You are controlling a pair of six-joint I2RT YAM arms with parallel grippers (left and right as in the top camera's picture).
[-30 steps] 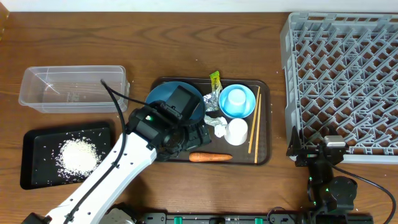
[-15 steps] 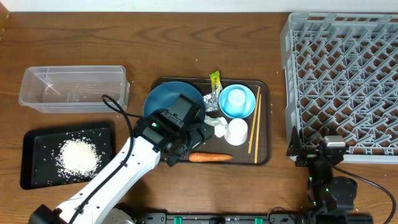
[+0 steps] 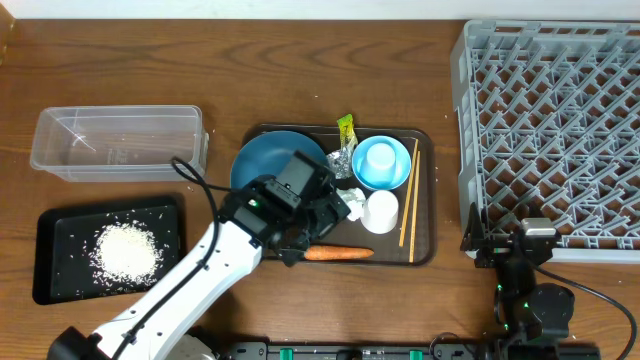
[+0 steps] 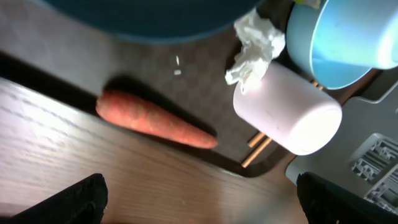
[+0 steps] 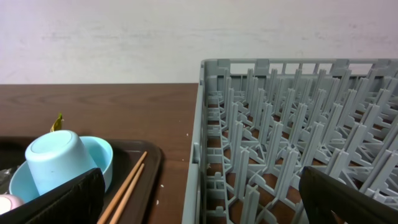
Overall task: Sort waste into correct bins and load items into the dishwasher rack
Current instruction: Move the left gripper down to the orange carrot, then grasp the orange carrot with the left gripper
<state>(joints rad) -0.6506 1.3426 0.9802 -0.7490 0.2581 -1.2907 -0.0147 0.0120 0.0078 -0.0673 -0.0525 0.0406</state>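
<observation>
An orange carrot (image 3: 338, 253) lies at the front edge of the brown serving tray (image 3: 425, 150); it also shows in the left wrist view (image 4: 155, 121). My left gripper (image 3: 298, 247) is open and empty, hovering just left of the carrot. On the serving tray are the dark-blue plate (image 3: 265, 160), light-blue cup (image 3: 378, 160), white cup (image 3: 381, 211), tissue (image 3: 350, 200), foil (image 3: 343, 160), wrapper (image 3: 346, 127) and chopsticks (image 3: 408, 205). Rice (image 3: 127, 250) lies in the black tray (image 3: 60, 225). My right gripper (image 3: 515, 245) is open, beside the grey rack (image 3: 550, 120).
The clear tub (image 3: 115, 140) stands at the left, behind the black tray, with nothing visible in it. The left arm stretches from the front edge over the table's middle. The rack fills the right side.
My left gripper has moved to the right along the serving tray's front, closer to the carrot. The right arm has not moved.
</observation>
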